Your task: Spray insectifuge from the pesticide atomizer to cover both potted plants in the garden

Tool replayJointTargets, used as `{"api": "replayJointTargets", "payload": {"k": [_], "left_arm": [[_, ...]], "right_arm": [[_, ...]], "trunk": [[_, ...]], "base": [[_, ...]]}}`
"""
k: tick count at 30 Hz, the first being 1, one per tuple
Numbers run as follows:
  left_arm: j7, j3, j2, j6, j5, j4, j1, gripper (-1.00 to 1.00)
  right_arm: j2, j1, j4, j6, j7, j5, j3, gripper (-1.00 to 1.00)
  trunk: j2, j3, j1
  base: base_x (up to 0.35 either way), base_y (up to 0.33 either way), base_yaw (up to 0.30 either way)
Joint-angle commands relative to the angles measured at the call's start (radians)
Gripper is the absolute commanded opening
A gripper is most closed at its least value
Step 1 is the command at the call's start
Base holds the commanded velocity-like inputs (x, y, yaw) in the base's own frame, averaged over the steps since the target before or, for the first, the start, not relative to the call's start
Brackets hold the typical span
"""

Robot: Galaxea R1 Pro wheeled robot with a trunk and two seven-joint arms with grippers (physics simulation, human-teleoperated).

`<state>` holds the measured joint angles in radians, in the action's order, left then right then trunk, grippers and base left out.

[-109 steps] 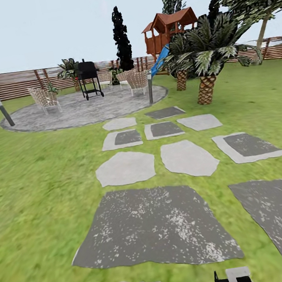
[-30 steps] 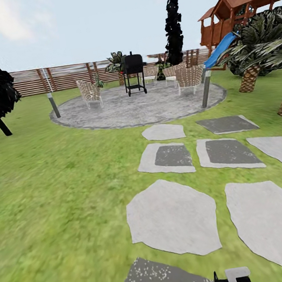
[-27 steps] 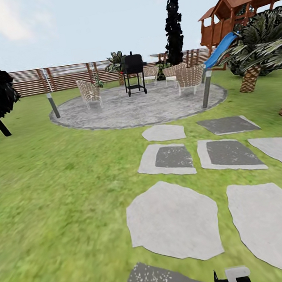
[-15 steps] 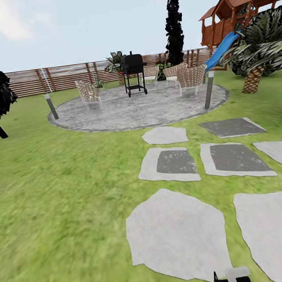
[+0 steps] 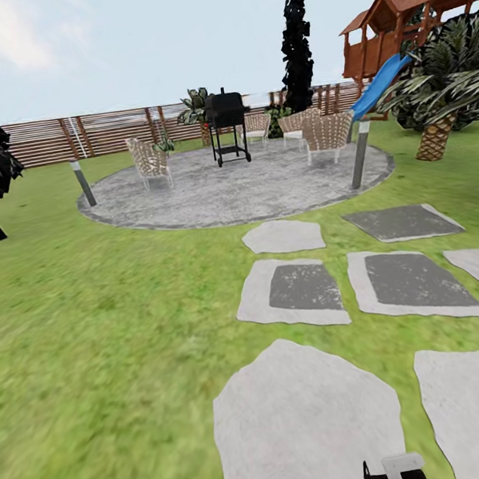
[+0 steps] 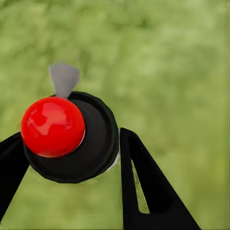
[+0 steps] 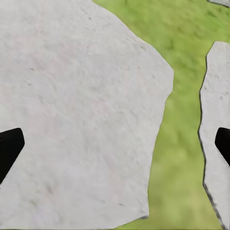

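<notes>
So, the robot is out in the garden (image 5: 92, 329), on the grass, w/ the paved round (image 5: 262, 187) in front of it. A row of grey stepping stones (image 5: 307, 420) runs from the robot's side up to the paved round. I think it is rolling along them b/c the plants to spray are not near yet.

The L gripper (image 6: 72, 134) has the pesticide atomizer (image 6: 96, 139). One black finger (image 6: 9, 163) sits on each side of its round black top, pressed up to it, so the jaws look closed just as far as the top lets them. A shiny red knob (image 6: 52, 127) sits on that top and a small grey spout (image 6: 63, 79) pokes out past it. The grip looks snug, prob. so the bottle does not slip on the ride. Green grass is under it, on the near side of the paved round.

The R gripper (image 7: 118, 141) has its jaws wide open w/ nothing in them. It hangs over a pale stepping stone (image 7: 72, 96), short of the paved round. It is free b/c one hand is enough for the bottle.

On the paved round stand a black grill (image 5: 227, 123) and some woven chairs (image 5: 148, 159). Behind the paved round is a brown fence (image 5: 43, 141).

The potted plants are too small to pick out for sure from here. My guess is they are near the paved round, so no spraying yet.
</notes>
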<state>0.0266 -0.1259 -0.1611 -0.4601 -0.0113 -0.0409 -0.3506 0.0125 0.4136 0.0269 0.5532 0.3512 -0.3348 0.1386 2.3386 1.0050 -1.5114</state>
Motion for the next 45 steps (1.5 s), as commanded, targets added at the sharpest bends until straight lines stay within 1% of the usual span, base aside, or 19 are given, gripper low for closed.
{"api": "replayJointTargets", "payload": {"k": [1, 16, 27, 45], "left_arm": [[0.002, -0.005, 0.0, -0.003, -0.001, 0.001, 0.0, -1.0], [0.002, -0.005, 0.0, -0.003, -0.001, 0.001, 0.0, -1.0], [0.002, -0.005, 0.0, -0.003, -0.001, 0.001, 0.0, -1.0], [0.002, -0.005, 0.002, -0.003, -0.001, 0.001, 0.0, -1.0]], "right_arm": [[0.001, 0.001, -0.001, 0.002, 0.005, -0.011, 0.008, 1.0], [0.0, 0.001, -0.001, 0.002, 0.005, -0.011, 0.008, 1.0], [0.0, 0.001, -0.001, 0.002, 0.005, -0.01, 0.008, 1.0], [0.0, 0.001, -0.001, 0.002, 0.005, -0.011, 0.008, 1.0]], "trunk": [[0.0, 0.001, 0.0], [0.0, 0.001, 0.0], [0.0, 0.001, 0.0], [0.0, 0.001, 0.0]], "base": [[0.34, 0.0, 0.0], [0.34, 0.0, 0.01], [0.34, 0.0, 0.218], [0.34, 0.0, 0.008]]}}
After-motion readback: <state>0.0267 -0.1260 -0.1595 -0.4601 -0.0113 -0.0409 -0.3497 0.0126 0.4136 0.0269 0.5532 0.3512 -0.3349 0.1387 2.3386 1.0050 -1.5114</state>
